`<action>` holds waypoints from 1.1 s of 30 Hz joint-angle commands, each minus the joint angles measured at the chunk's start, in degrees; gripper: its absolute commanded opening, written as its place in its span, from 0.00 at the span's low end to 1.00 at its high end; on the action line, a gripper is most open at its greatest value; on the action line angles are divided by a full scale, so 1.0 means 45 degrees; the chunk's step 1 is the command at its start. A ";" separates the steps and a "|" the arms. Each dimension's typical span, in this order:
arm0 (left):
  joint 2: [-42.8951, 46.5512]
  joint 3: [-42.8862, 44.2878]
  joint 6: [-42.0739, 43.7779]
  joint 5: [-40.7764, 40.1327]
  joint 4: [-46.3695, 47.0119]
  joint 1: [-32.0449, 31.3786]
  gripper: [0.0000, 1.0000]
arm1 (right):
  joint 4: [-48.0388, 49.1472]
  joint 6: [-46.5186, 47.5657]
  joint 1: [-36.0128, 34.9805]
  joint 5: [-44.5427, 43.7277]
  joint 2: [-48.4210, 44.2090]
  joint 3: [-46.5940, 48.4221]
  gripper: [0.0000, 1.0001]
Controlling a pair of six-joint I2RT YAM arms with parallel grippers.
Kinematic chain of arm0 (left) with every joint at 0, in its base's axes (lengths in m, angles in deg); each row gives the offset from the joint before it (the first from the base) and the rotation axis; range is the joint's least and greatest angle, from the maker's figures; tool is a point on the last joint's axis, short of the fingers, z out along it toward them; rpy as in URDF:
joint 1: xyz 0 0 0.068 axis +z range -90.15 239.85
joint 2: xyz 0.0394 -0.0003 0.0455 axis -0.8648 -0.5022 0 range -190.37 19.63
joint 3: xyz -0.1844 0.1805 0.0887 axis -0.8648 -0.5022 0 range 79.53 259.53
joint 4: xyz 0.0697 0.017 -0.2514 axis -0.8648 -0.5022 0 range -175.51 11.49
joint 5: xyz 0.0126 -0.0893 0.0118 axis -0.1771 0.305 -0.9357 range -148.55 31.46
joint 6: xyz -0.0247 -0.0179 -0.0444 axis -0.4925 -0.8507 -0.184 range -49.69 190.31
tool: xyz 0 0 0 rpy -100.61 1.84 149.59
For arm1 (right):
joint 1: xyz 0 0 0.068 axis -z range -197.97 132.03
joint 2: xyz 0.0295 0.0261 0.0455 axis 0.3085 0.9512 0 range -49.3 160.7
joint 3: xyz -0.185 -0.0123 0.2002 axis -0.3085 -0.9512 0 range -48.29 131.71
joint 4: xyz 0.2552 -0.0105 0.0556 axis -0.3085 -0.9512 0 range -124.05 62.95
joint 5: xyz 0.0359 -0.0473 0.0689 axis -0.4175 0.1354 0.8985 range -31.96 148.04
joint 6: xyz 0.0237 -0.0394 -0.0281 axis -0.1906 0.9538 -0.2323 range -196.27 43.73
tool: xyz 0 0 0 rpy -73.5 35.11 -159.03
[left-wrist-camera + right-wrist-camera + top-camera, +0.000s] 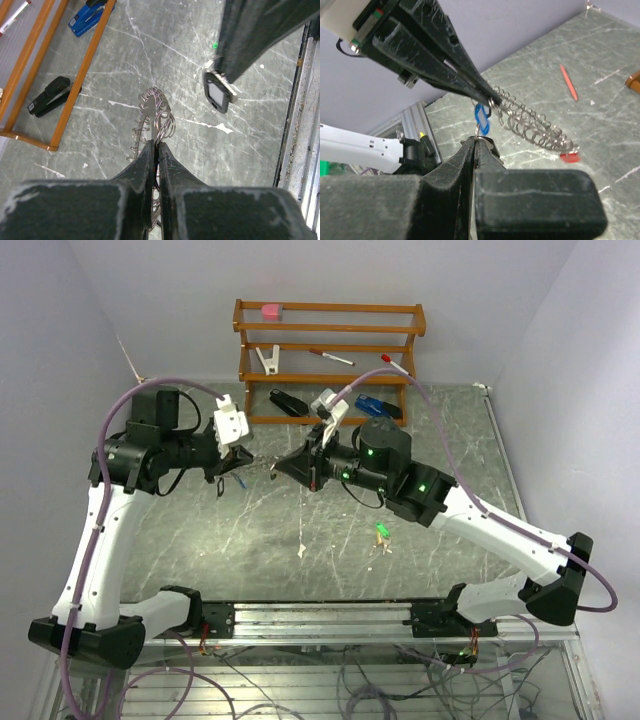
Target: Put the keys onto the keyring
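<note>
Left gripper (156,146) is pinching the keyring (154,101), likely light, stiff, slippery wire, while right gripper (475,142) is nipping the blue tag (482,116) by its loop.

The tally on your bench, kind by kind.
You have two arms, the left arm (92,540) and the right arm (500,530); one keyring (530,125), its small metal pieces too crowded to number; three coloured tags, a blue tag (482,117), a red tag (569,158) and a green tag (381,530); one wooden rack (330,308); three pens, a mid-shelf pen (330,357), a right-end pen (397,365) and a red pen (568,82); two staplers, a black stapler (288,402) and a blue stapler (375,407).
</note>
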 commanded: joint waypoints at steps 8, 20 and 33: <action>-0.0312 0.0012 -0.1407 -0.0538 0.0567 -0.0021 0.07 | 0.0612 -0.1484 -0.0068 0.0027 -0.0860 -0.2629 0.00; -0.0330 -0.0194 -0.1619 -0.0766 0.0585 -0.0002 0.07 | 0.0114 -0.2174 -0.0017 -0.0677 0.0175 -0.3744 0.00; -0.0199 -0.0850 -0.2902 -0.2755 0.1648 -0.0001 0.07 | 0.2902 -0.4376 0.0512 0.0855 0.3311 -0.6818 0.00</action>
